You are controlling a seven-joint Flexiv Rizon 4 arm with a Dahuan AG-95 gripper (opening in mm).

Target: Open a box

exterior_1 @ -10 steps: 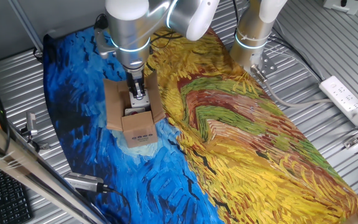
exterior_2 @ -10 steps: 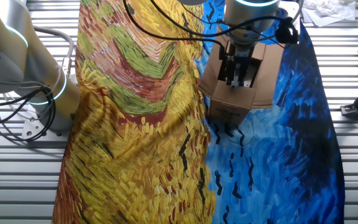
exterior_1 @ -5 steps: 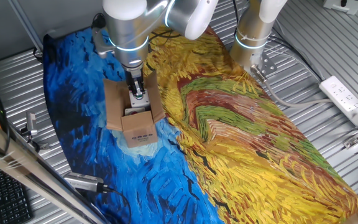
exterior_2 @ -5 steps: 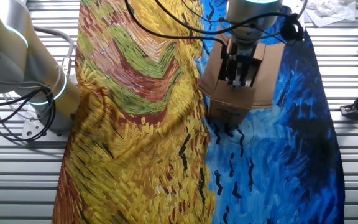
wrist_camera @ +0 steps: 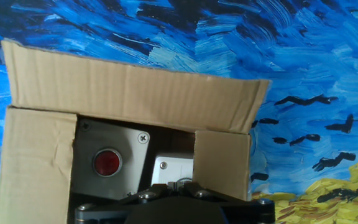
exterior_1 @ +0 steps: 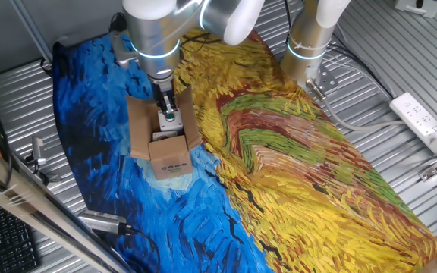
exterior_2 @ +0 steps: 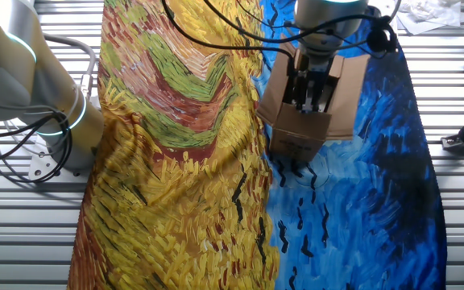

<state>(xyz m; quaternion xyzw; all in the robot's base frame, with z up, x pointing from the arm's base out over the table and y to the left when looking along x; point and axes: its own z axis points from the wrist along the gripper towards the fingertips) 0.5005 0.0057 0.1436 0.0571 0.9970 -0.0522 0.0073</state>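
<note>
Item: small brown cardboard box (exterior_1: pixel 167 155), long flaps splayed, grey red-button unit (wrist_camera: pixel 107 163) inside. Two-finger gripper (exterior_1: pixel 167 115) above opening; fingers closed. Risk: descending fingers snag end flap, dragging box.

Ribbed metal table (exterior_1: pixel 400 68), blue-yellow painted cloth (exterior_1: pixel 294 174) draped over; white power strip (exterior_1: pixel 425 121) at side.

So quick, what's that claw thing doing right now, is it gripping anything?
Gripper: over the opened cardboard box, fingers pointing down into it; it is shut and appears to be holding nothing.
</note>
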